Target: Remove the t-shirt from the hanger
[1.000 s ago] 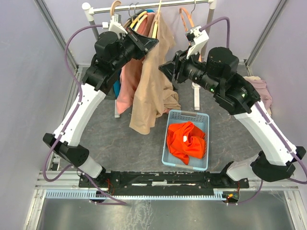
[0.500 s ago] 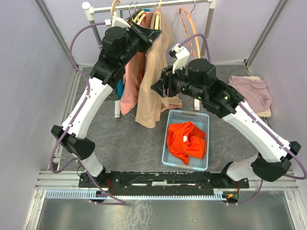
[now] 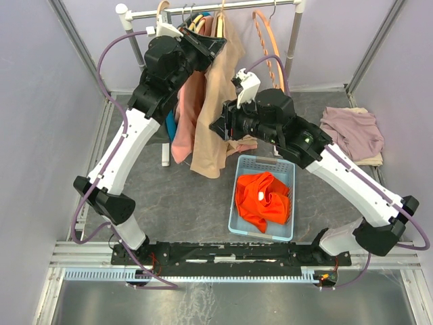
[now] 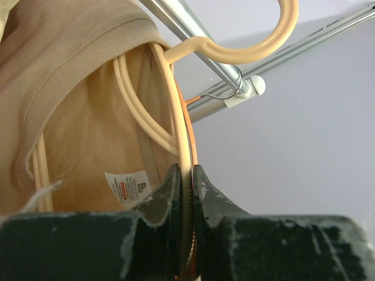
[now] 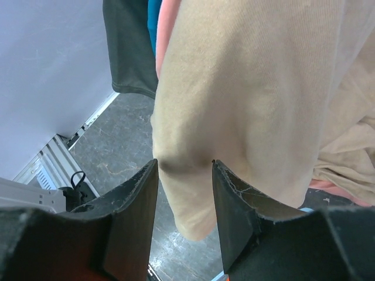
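Beige t-shirt [image 3: 216,88] hangs upper centre on its cream hanger [image 4: 249,57]. Your left gripper [image 4: 186,181] clenches that hanger to steady it. Your right gripper [image 5: 184,170] sits parted at the cloth, likely to tug it off.

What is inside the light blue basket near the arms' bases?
A crumpled orange garment lies in the basket, filling most of it. Whatever might be beneath the garment is covered and cannot be seen.

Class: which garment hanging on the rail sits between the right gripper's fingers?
The beige t-shirt, hanging in front, inside the right gripper's gap; the pink garment and dark garment hang behind.
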Available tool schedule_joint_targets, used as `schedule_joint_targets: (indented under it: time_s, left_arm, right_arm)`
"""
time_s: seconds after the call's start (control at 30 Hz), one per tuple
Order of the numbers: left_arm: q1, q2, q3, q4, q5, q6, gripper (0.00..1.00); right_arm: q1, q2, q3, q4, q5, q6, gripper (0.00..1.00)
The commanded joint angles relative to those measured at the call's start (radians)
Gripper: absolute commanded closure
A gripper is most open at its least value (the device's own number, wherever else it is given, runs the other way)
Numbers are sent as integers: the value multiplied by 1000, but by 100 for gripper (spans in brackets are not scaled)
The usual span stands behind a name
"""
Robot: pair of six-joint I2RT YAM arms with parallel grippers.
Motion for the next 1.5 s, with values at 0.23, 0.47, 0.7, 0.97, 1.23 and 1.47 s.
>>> schedule_joint_targets:
  time_s: [0.23, 0.47, 0.7, 0.97, 1.23, 1.47]
  left_arm:
    - [-2, -51, 56, 156, -54, -65, 97]
    - [-2, -54, 66, 172, -75, -70, 97]
    - [-2, -40, 114, 175, -86, -90, 97]
    - [-2, -42, 125, 188, -91, -120, 97]
    - [-2, -46, 133, 191, -94, -142, 97]
    - [-2, -53, 151, 178, -88, -139, 97]
  right_arm:
    - [10, -5, -34, 118, 49, 28, 83]
    - [17, -54, -97, 84, 63, 42, 97]
    - [24, -157, -221, 22, 91, 55, 99]
    - [25, -226, -328, -30, 159, 67, 99]
    - [25, -246, -386, -78, 198, 71, 99]
    - [25, -267, -429, -91, 216, 70, 99]
